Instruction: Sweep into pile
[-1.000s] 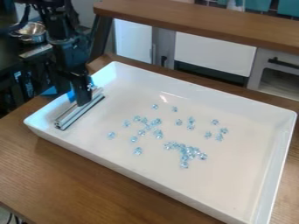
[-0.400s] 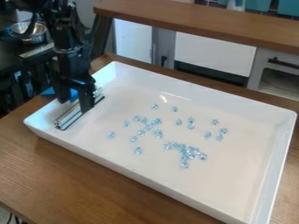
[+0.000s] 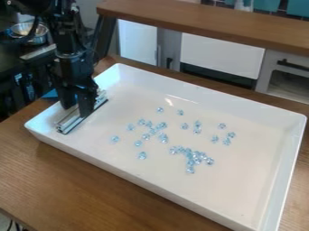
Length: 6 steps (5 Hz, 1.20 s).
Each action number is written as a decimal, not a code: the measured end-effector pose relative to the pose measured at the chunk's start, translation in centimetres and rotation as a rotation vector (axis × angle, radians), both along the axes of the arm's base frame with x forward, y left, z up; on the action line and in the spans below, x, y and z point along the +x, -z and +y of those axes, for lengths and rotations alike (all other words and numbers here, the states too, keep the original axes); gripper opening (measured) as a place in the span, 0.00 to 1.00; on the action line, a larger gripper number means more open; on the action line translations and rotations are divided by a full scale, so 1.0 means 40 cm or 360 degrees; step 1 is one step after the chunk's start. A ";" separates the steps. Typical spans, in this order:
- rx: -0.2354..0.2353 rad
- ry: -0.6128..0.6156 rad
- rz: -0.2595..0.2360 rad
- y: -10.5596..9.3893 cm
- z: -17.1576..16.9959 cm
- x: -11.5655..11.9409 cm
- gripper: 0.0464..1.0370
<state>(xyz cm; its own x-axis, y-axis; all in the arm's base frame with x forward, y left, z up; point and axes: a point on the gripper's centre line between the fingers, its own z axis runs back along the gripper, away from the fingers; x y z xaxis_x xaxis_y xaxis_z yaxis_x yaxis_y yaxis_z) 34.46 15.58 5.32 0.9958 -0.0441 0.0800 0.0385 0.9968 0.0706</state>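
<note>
Inside the tray, a bar slants lengthwise toward upper right

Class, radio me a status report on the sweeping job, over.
Hand at metal bar, grip unclear. Blue beads scattered across white tray, not one pile. No obstacle seen between bar and beads.

A white tray sits on a wooden desk. Small clear-blue pieces lie scattered across its middle, some bunched closely together. At the tray's left end, a black pincer hangs down over a long metal bar.
</note>
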 end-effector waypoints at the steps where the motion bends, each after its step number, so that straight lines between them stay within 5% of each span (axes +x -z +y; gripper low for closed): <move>1: -0.0004 0.0030 0.0026 0.024 -0.014 -0.022 0.35; 4: 0.0020 0.0165 0.0032 0.019 -0.172 -0.084 0.33; 6: 0.0088 0.0131 0.0059 0.031 -0.249 -0.047 0.33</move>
<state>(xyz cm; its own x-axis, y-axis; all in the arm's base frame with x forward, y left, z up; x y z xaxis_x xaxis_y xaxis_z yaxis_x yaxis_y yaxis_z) 32.59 5.62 4.06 0.9909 -0.1289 0.0386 0.1233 0.9847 0.1227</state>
